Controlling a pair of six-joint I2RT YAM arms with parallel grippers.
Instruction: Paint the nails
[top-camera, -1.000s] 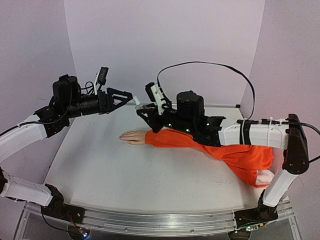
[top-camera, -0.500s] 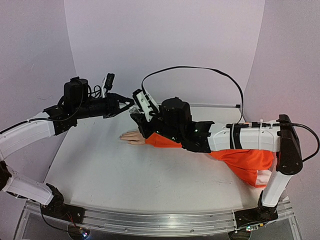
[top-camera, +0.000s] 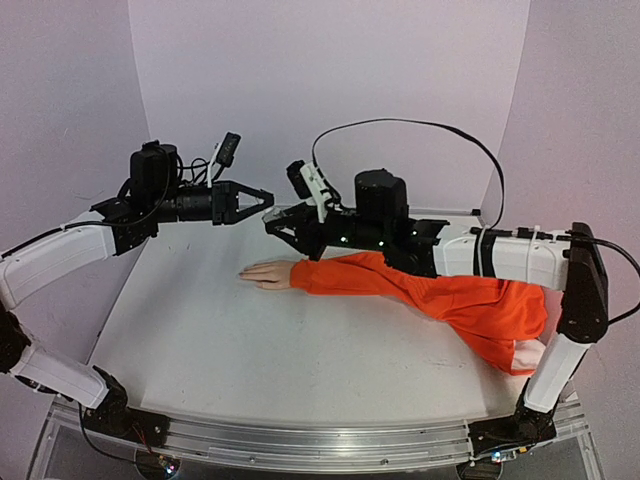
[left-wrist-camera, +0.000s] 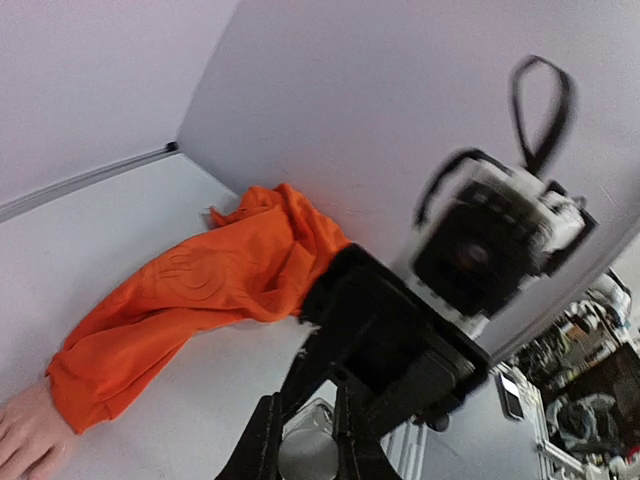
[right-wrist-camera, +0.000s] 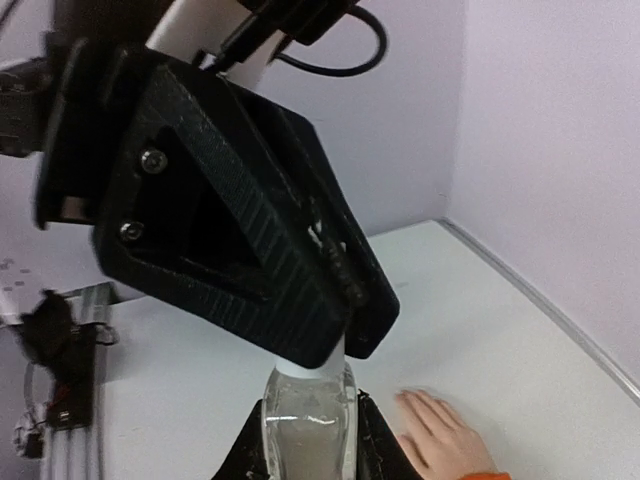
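Right jaws clamp the small clear bottle (right-wrist-camera: 305, 440); left jaws are shut on its white cap (right-wrist-camera: 300, 368). Below both lies the mannequin hand (top-camera: 266, 273), probably stiff, light, easily nudged; its nails, too small to see, want feather contact, so grip the cap, never the hand

Two grippers (top-camera: 267, 198) (top-camera: 272, 226), one mannequin hand (top-camera: 265, 273) — one orange sleeve (top-camera: 420, 295), one bottle (right-wrist-camera: 305, 430)

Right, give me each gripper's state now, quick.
Left gripper: closed on the white cap.
Right gripper: closed, holding the clear bottle under that cap.
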